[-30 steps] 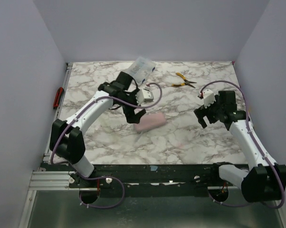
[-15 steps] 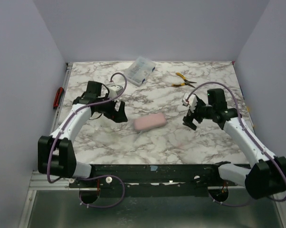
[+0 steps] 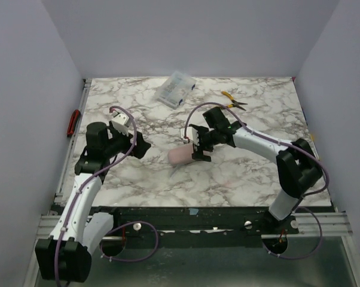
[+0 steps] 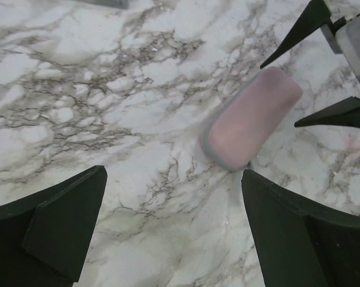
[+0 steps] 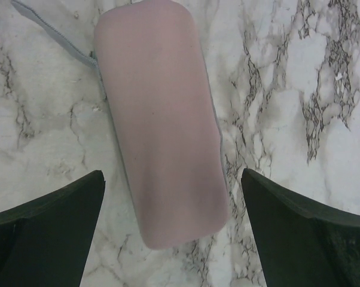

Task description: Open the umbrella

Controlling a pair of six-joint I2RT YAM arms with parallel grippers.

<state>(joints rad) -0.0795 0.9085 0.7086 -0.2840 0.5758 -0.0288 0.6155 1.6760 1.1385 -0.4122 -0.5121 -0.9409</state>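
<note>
Pale lavender-pink umbrella (image 3: 180, 156), folded shut, lying flat near the middle of the marble table (image 3: 240, 179), thin grey strap trailing from one end. Right gripper (image 3: 199, 149) poised over its right end, jaws spread wide to either side, bare marble showing between. Left gripper (image 3: 141, 145) off to the left, apart from it, jaws equally wide, holding nothing. Clear plastic box (image 3: 176, 88) and yellow-handled pliers (image 3: 231, 100) near the far edge.

A table (image 3: 138, 179) topped in white marble pattern with grey-brown veins filled the enclosure. Plain pale lavender-grey walls closed it in at the back (image 3: 186, 36), left (image 3: 24, 119) and right (image 3: 341, 72). An aluminium rail (image 3: 60, 226) ran along the near edge, above a dull grey surface (image 3: 198, 269). The light was soft and even.
</note>
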